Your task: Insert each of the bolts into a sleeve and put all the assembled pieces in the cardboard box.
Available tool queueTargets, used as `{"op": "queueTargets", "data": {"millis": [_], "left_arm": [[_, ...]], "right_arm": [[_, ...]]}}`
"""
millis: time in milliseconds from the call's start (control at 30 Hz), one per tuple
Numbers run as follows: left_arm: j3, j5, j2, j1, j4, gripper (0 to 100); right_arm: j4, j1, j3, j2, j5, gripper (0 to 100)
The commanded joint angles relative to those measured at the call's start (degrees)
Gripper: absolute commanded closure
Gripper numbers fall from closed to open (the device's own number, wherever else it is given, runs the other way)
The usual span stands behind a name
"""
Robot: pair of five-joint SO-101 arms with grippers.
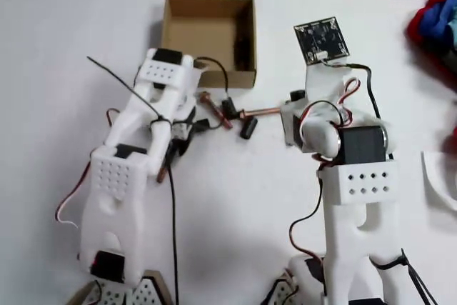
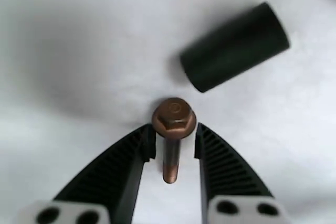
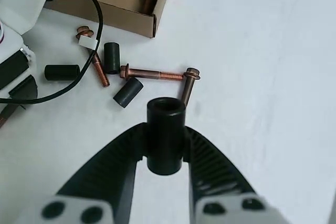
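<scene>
My left gripper [image 2: 175, 148] is shut on a copper bolt [image 2: 173, 129], its hex head toward the camera. A black sleeve [image 2: 233, 48] lies on the white table just beyond it. In the high view this gripper [image 1: 171, 155] hangs left of the loose parts, the bolt's tip [image 1: 163, 173] poking out. My right gripper [image 3: 165, 153] is shut on an upright black sleeve [image 3: 165, 135], bore showing. Beyond it lie three copper bolts [image 3: 155, 73] and three black sleeves [image 3: 128, 92]. The open cardboard box [image 1: 178, 16] stands behind the parts.
Black cables from the left arm [image 1: 214, 69] cross the parts pile. A small circuit board [image 1: 321, 41] sits right of the box. Coloured cloth [image 1: 435, 19] lies at the far right edge. Bare white table [image 1: 235, 205] stretches between the two arms.
</scene>
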Motion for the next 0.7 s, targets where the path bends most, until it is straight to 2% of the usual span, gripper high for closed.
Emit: {"op": "queueTargets", "data": {"millis": [0, 500, 667], "left_arm": [[-2.24, 0.35, -2.02, -0.35, 0.18, 85], [-2.24, 0.35, 9.49, -0.35, -1.32, 85], [-7.6, 0.35, 10.11, -0.7, -1.05, 85]], "right_arm": [[-0.92, 0.31, -2.29, -2.33, 0.0, 97.8], [-0.92, 0.31, -2.37, -2.42, 0.0, 97.8], [-0.92, 0.31, -2.37, -2.42, 0.0, 97.8]]}}
